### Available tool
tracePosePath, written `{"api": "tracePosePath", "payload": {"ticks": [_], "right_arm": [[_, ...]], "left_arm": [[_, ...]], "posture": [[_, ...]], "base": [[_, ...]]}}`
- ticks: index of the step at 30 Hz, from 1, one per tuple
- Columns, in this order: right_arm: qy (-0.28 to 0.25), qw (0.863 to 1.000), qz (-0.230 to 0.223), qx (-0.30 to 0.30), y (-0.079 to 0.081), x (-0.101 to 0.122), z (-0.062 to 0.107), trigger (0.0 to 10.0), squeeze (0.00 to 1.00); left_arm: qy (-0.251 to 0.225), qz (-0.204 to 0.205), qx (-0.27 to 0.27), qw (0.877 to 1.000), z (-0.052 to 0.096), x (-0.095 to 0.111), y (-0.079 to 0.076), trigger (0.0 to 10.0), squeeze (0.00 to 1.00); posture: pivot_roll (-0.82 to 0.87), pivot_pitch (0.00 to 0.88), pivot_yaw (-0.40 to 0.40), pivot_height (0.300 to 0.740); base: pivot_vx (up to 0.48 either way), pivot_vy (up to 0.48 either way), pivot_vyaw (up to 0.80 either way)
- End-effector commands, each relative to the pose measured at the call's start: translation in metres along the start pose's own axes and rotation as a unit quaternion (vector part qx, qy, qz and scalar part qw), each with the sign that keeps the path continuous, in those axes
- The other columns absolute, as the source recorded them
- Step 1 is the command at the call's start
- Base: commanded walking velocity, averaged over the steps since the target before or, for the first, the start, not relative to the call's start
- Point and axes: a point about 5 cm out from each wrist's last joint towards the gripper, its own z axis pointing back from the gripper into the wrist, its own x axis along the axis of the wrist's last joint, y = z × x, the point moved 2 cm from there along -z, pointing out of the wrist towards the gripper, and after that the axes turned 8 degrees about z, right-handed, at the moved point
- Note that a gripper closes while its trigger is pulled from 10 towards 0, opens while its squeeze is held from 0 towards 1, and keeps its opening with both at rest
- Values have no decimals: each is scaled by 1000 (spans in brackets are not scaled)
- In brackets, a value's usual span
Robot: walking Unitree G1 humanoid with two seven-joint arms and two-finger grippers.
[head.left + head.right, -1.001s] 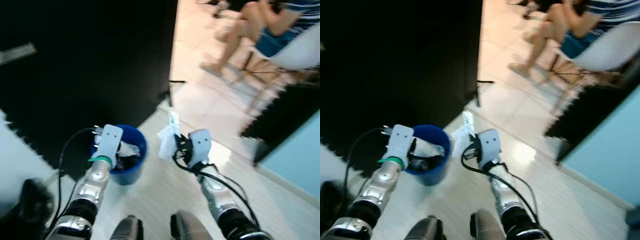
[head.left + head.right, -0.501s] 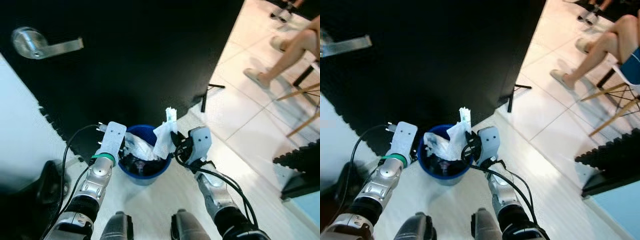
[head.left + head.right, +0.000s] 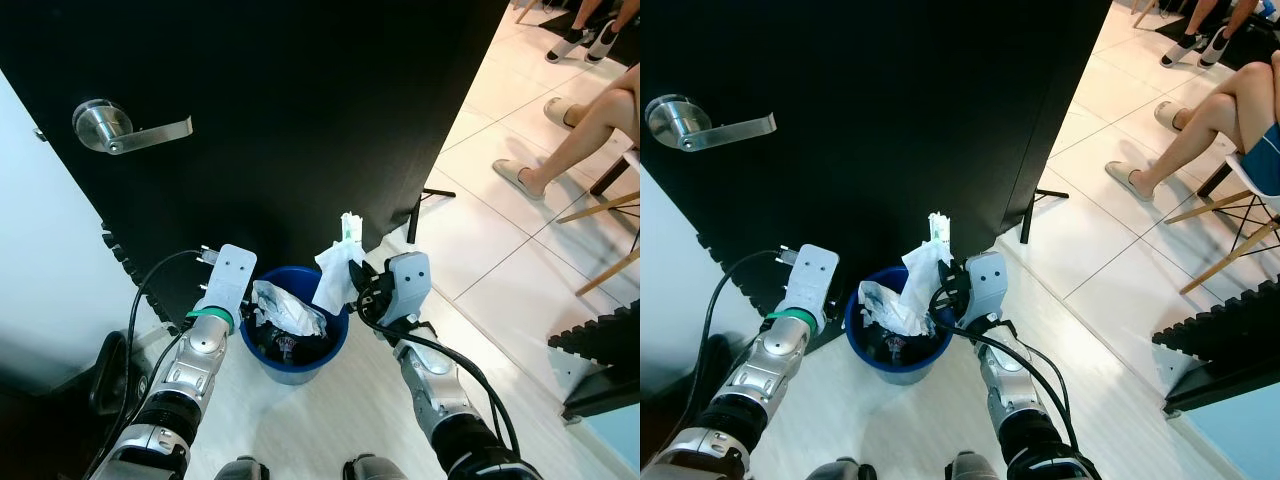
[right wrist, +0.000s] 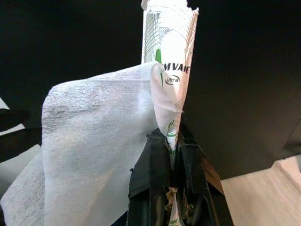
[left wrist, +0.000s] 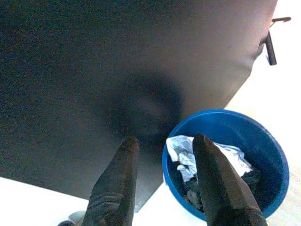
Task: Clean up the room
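— Where is the rubbish right now?

— The right gripper (image 4: 171,141) has its jaws clamped tight on a white wrapper (image 4: 170,61) with green print, and a white tissue (image 4: 94,155) hangs beside it, caught in the same pinch. Both are held up just above the far-right rim of the blue bin (image 3: 293,366), which stands on the pale wood floor (image 3: 330,420) against the foot of a black door (image 3: 290,120).

— And the bin itself?

— It already has crumpled white paper (image 3: 287,305) and some dark scraps in it — the paper sits toward the left side, close under the left arm.

— What about the left gripper?

— The left gripper (image 5: 162,141) hovers over the bin's left edge. Its jaws stand apart with nothing between them; one finger (image 5: 124,160) points at the door, the other over the bin's rim.

— Anything else around?

— A silver lever handle (image 3: 125,128) is on the door, up to the left. Past the door's right edge the floor turns to light tiles (image 3: 500,230), and a person's bare legs (image 3: 590,125) in slip-on shoes show at the far right, seated on a chair with wooden legs (image 3: 605,205). A black doorstop (image 3: 418,205) stands at the door's lower corner.
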Motion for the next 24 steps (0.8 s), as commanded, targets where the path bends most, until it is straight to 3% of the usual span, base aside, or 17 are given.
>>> {"api": "tracePosePath", "payload": {"ticks": [1,9,24], "right_arm": [[10,1000,-8,-2,1,-6,4,10000,0],[26,999,11,-19,-3,-9,5,10000,0],[32,999,21,-27,-5,-11,6,10000,0]], "left_arm": [[18,-4,-2,1000,3,-10,-1,10000,0],[18,-7,-4,1000,3,-10,-1,10000,0],[10,-10,-12,1000,4,-9,-4,10000,0]], "posture": [[-4,0,22,740],[-5,0,21,740],[-4,0,20,740]], "base": [[0,0,0],[0,0,0],[466,0,0]]}}
